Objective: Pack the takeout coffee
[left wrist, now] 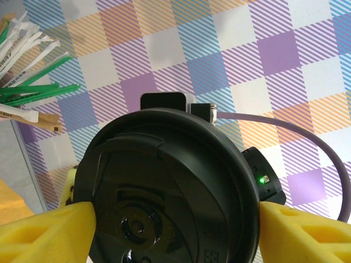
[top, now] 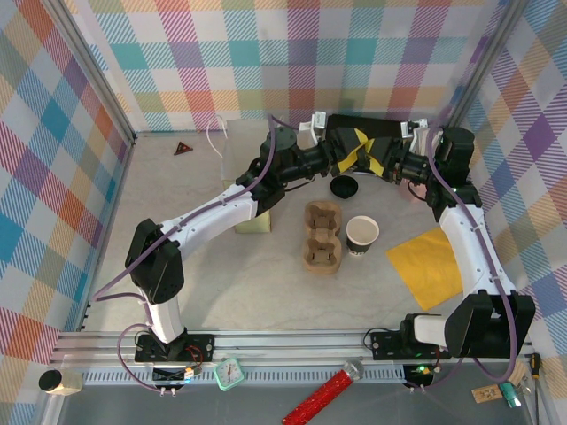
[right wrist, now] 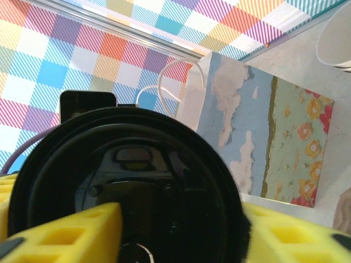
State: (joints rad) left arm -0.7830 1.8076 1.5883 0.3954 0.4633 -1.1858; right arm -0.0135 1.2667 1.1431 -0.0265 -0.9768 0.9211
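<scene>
visibly, the left gripper (left wrist: 175, 215) clamps a black lid (left wrist: 164, 164) between its jaws; the right gripper (right wrist: 181, 219) straddles it, grip unclear.

Plaid walls (top: 266, 53) in pastel checks are closing in the grey table (top: 221, 292) at 9, 12 and 3 o'clock. Metal posts (top: 99, 75) are rising at 10 and 2 o'clock, a silver rail (top: 292, 341) is lining the 6 o'clock edge, and even light is falling throughout.
</scene>
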